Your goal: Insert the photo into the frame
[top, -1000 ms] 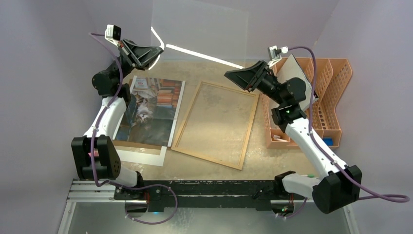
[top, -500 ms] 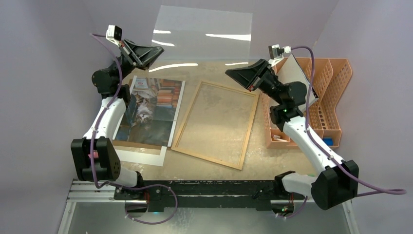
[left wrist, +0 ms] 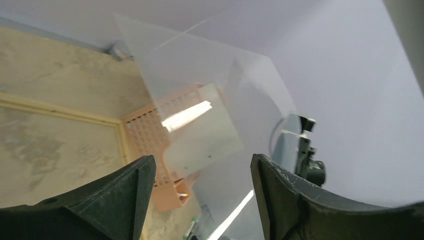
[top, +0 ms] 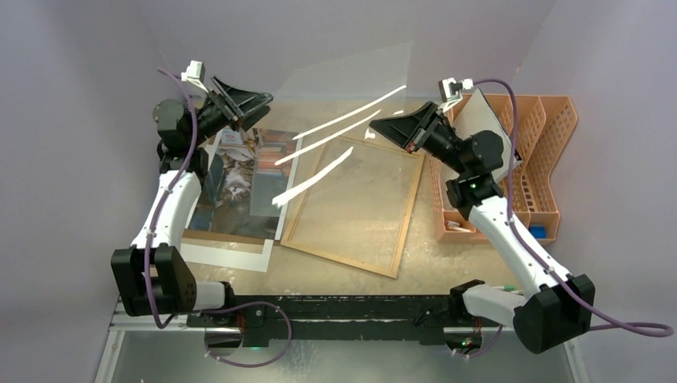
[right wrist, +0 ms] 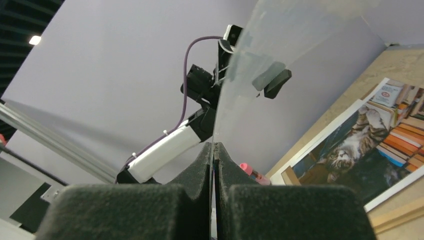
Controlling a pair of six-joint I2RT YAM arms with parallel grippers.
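Observation:
The photo (top: 239, 179), a cat among books, lies flat on the table at the left, with a white mat (top: 227, 257) under it. The light-wood frame (top: 409, 215) lies to the right of the photo. A clear sheet (top: 335, 120) hangs tilted above both. My right gripper (top: 375, 122) is shut on the sheet's right edge; the right wrist view shows the pads (right wrist: 200, 170) pinching the sheet (right wrist: 280, 40), with the photo (right wrist: 370, 145) beyond. My left gripper (top: 254, 105) stands open at the sheet's left side. In the left wrist view its jaws (left wrist: 201, 162) hold nothing, and the sheet (left wrist: 215, 100) floats ahead.
An orange file rack (top: 551, 152) stands at the right with a grey-white board (top: 487, 120) leaning in it. A green pen (top: 503, 287) lies near the right arm's base. Purple walls close in the table on three sides.
The right gripper shut on the sheet's right edge, then the left gripper opened and let go. The sheet's left side has since dropped and tilted over the frame.

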